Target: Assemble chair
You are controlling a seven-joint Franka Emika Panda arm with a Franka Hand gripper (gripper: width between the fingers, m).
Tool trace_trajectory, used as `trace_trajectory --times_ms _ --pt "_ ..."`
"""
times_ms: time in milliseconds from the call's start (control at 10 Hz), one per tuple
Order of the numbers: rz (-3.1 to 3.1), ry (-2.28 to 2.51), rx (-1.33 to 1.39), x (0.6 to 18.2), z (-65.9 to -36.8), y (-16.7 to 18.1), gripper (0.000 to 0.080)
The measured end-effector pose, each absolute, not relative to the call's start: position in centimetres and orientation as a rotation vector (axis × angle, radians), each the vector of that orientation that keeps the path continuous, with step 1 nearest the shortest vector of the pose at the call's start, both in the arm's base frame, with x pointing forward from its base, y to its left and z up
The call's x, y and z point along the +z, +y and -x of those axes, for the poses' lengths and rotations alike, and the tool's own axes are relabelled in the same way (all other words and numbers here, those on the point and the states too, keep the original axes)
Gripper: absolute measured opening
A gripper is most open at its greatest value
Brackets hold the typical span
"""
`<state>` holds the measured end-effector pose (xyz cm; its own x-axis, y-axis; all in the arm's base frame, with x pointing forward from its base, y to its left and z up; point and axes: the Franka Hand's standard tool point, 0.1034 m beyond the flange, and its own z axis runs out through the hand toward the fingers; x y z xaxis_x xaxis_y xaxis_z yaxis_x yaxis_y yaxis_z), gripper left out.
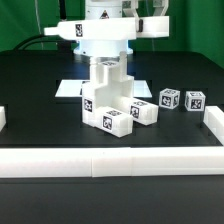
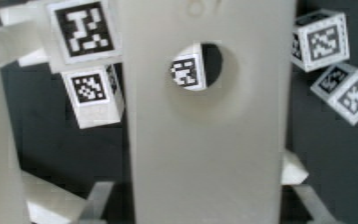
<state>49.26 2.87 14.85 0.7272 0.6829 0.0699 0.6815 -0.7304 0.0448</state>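
desk (image 1: 30,75): black; all parts (image 1: 107,66) but the one in the pincer carried below it.
chair (image 1: 105,100): part-built stack stood upright to one side of the pincer, judged so for access from above.
pincer: set to one side of the stack; closed on a white part.
tagged blocks (image 1: 168,98): laid low beside the pincer, apparently awaiting fitting.

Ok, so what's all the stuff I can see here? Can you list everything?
chair stack: one, white with black-and-white tags, middle of the table, to one side of the gripper
loose chair parts: two, white with tags, on the exterior view's right of the stack
holed panel: one, white, close up in the wrist view, a tag showing through its hole
marker board: one, white, flat behind the stack
border wall: white, along the table's near edge and sides
table: one, black
gripper: one, white, to one side of the stack; shut on a white part
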Motion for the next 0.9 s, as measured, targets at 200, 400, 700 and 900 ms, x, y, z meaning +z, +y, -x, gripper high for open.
trace_trajectory --times_ms 200,400,700,900 --pt "-2.830 1.286 0.093 14.1 -49.1 2.6 0.0284" --pt "-2.842 1.275 0.087 13.8 -49.0 2.4 0.0284" --pt "-2.889 1.174 0.059 12.9 -48.6 2.3 0.0284" --pt "-2.905 1.138 0.046 12.5 -48.5 1.9 0.0284"
